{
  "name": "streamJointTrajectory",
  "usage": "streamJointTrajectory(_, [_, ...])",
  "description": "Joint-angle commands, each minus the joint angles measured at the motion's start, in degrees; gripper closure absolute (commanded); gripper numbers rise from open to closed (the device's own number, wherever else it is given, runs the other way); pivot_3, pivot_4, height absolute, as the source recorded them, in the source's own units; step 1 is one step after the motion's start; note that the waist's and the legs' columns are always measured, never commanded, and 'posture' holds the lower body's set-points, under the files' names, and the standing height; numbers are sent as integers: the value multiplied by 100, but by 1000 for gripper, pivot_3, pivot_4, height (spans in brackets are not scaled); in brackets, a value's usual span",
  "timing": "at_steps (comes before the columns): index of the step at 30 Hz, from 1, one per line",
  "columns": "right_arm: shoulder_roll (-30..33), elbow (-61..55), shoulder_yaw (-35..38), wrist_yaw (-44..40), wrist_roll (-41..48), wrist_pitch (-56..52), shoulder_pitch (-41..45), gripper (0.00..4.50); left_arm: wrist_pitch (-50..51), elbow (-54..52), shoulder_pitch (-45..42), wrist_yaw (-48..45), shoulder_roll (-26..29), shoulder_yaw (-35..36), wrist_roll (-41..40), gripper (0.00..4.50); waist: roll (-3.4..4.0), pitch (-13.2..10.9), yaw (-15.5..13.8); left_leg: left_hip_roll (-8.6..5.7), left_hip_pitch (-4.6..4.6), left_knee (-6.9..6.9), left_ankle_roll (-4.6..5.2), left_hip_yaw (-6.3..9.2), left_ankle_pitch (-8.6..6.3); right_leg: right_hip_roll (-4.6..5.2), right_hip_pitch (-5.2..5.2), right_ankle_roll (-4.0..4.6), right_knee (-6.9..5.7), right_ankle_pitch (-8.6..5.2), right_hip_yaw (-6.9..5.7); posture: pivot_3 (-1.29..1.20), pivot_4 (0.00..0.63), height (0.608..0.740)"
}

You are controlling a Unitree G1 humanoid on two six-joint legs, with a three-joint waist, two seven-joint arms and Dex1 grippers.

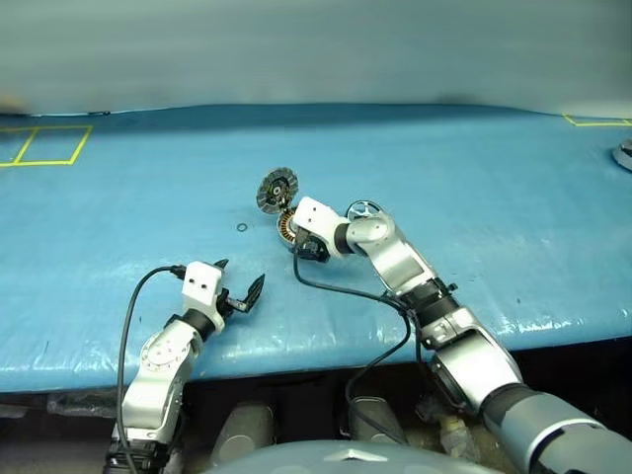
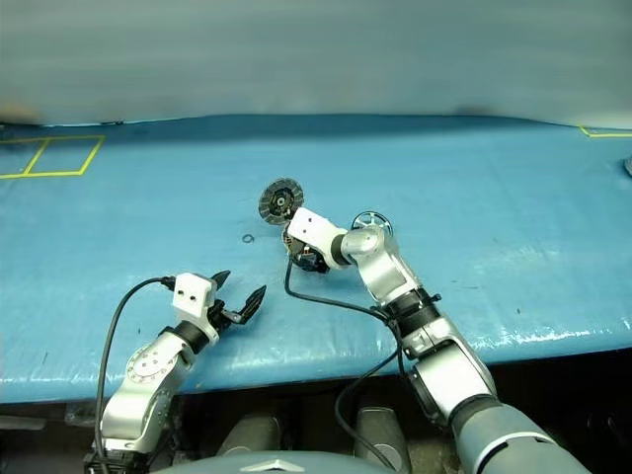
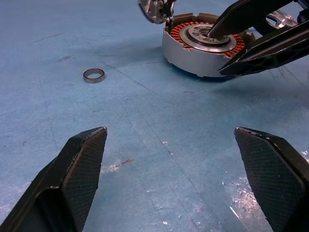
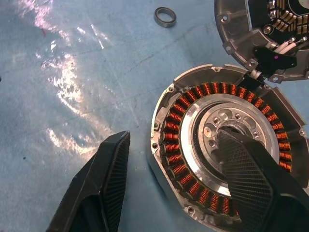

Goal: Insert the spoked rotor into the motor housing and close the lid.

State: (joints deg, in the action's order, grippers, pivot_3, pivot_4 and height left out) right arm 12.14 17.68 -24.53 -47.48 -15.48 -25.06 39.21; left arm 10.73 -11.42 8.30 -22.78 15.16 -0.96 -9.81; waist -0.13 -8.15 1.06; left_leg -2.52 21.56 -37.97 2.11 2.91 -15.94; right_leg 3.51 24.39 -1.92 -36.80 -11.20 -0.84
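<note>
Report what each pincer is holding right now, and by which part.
Left pincer: open, nothing held. Right pincer straddles the motor housing's wall, one finger in its silver centre, one outside; whether it grips cannot be told.

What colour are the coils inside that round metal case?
Copper-orange windings, clearest in the right wrist view.

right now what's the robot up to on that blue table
The right gripper straddles the wall of the open motor housing, one finger inside at its silver centre, one outside. The lid stands open at the housing's far edge. The spoked rotor lies on the blue table beside the right arm, not yet inserted. The left gripper hangs open and empty nearer the table's front edge. A small metal ring lies loose on the table.
</note>
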Motion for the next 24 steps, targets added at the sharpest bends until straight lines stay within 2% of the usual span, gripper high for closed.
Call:
streamJointTrajectory(1, [152,270,-482,-42,-246,247,-284,1526,-41,-122,-72,-60,30,-5,-29,0,-2,2,2,0,-3,-1,-1,0,1,-1,-4,0,0,0,-1,0,150,740])
streamJointTrajectory(7, [106,1037,-473,219,-391,673,120,1526,-43,-95,-134,-40,6,-37,2,0,-4,1,12,3,-30,-2,-10,-1,10,-9,-32,1,0,-1,-4,0,150,740])
streamJointTrajectory(12, [41,1302,-460,210,-350,761,259,2467,-60,-121,-109,20,-12,-18,19,0,-6,-1,25,11,-99,1,-5,0,11,-9,-93,7,3,-42,-15,0,150,740])
streamJointTrajectory(19, [-25,786,-422,10,-165,245,-32,2552,-43,-140,-95,2,24,-8,4,0,-10,2,21,11,-101,-2,-1,1,23,-7,-92,1,0,-36,-12,0,150,740])
streamJointTrajectory(24, [-127,-17,-339,-68,-24,-764,-358,2604,-35,-135,-109,-27,41,-8,-7,0,-11,3,3,10,-93,12,-4,5,13,-5,-88,10,0,-16,-12,0,150,740])
